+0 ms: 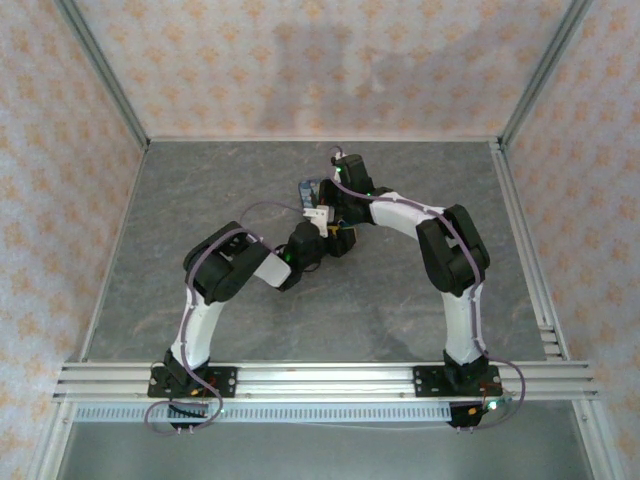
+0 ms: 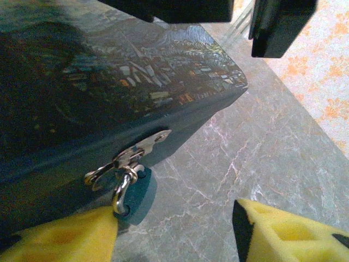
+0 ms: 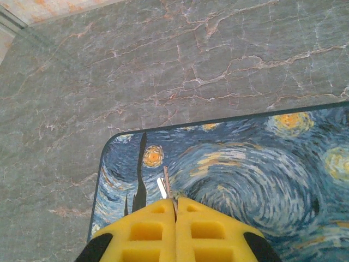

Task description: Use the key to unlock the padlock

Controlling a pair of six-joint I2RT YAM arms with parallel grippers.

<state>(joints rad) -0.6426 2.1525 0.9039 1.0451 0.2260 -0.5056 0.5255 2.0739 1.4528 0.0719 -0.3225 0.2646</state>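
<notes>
The blue tin (image 3: pixel 262 164) with yellow stars and swirls sits on the gray tabletop (image 3: pixel 82 82), out in the middle, well away from the patterned walls (image 1: pixel 300 60). In the view from above, both arms bend in and meet right at the tin.

The right tool (image 3: pixel 175 203) is over the painted lid, near one rounded corner. Its two yellow fingers (image 3: pixel 147 229) are pressed tight together. They are pinching the key (image 3: pixel 166 184). The key is a small, thin, silvery bit of metal. It pokes out from between the tips and points out over the lid. It is up by the lid and not at the lock.

The left tool (image 2: pixel 174 218) is down low by the side of the tin. Its yellow fingers are spread wide, and there is bare tabletop between them. They hold nothing.

On the dark side wall of the tin there is a small silver clasp (image 2: pixel 139 150). The padlock (image 2: pixel 122 191) hangs from the clasp by its shiny ring, and a dark blue rounded part sits just behind the ring. The left yellow finger (image 2: pixel 60 237) of the left tool is right at the bottom of that ring. It is too close to tell if they are touching. The other finger (image 2: pixel 289 232) is well off to the side.
</notes>
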